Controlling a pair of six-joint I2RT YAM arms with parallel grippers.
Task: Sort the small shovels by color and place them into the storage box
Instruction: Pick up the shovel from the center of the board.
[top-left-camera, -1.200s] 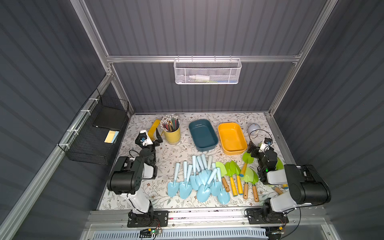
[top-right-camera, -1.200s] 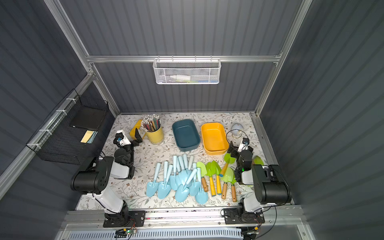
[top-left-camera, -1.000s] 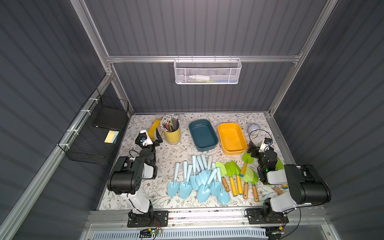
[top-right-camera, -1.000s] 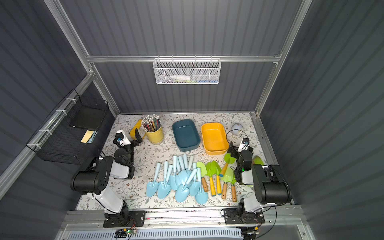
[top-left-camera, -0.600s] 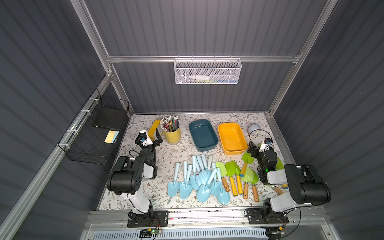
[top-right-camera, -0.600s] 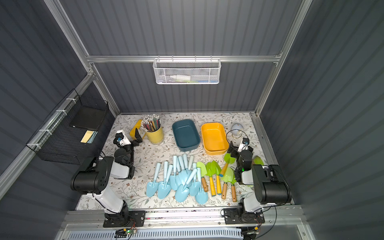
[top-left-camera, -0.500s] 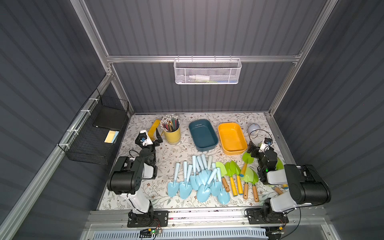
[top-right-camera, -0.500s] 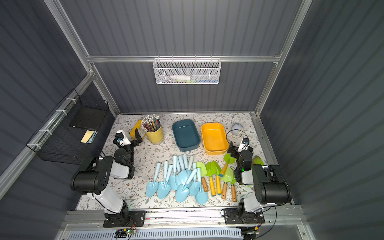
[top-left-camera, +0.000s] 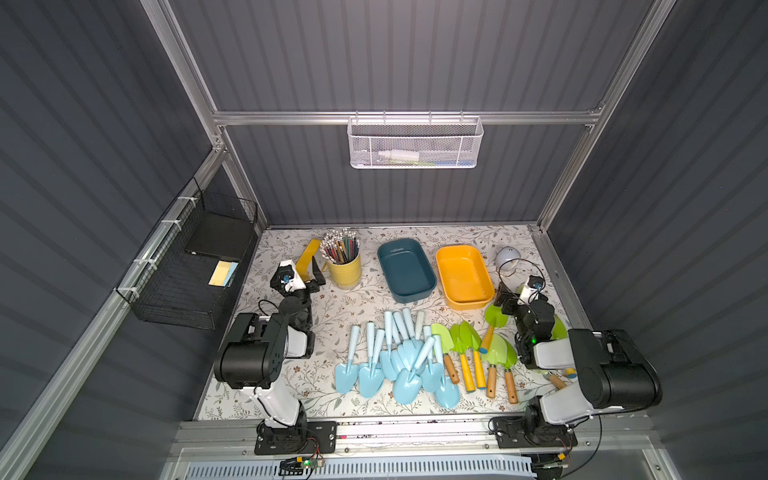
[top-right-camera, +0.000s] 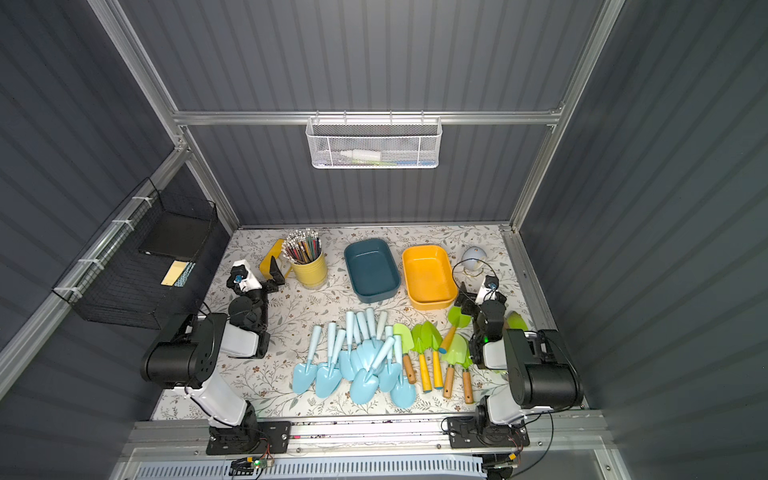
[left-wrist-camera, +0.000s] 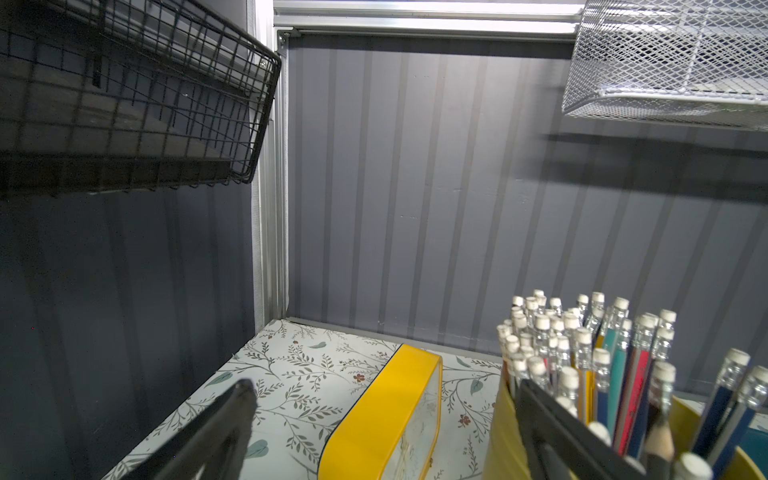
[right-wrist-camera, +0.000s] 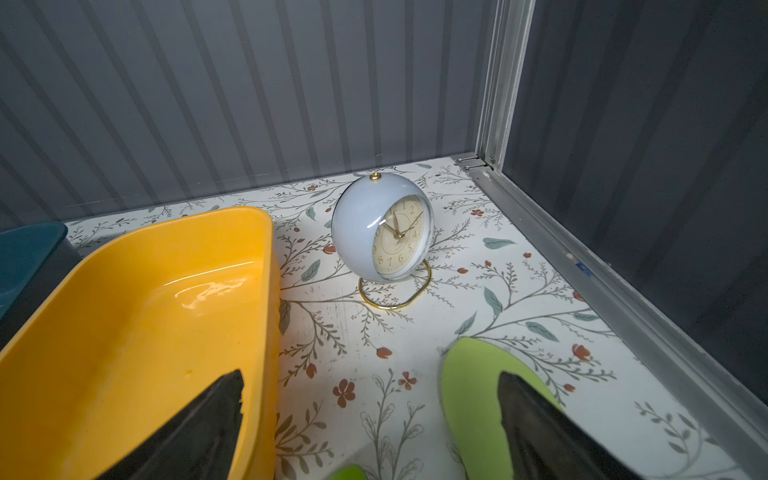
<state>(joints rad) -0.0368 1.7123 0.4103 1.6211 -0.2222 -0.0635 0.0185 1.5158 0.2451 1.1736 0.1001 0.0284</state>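
Pale-blue shovels blades frontward, green shovels blades rearward, long axes front-to-back

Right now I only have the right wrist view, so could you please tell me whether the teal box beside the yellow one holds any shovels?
Observer: No, the teal box is empty in both top views.
Operator: Thank you; where are the blue shovels?
Observer: The pale-blue shovels lie heaped in front of the teal box, handles pointing toward it.
Operator: Is the left end effector holding anything?
Observer: No, the left end effector is open and empty, close to the yellow pencil cup.
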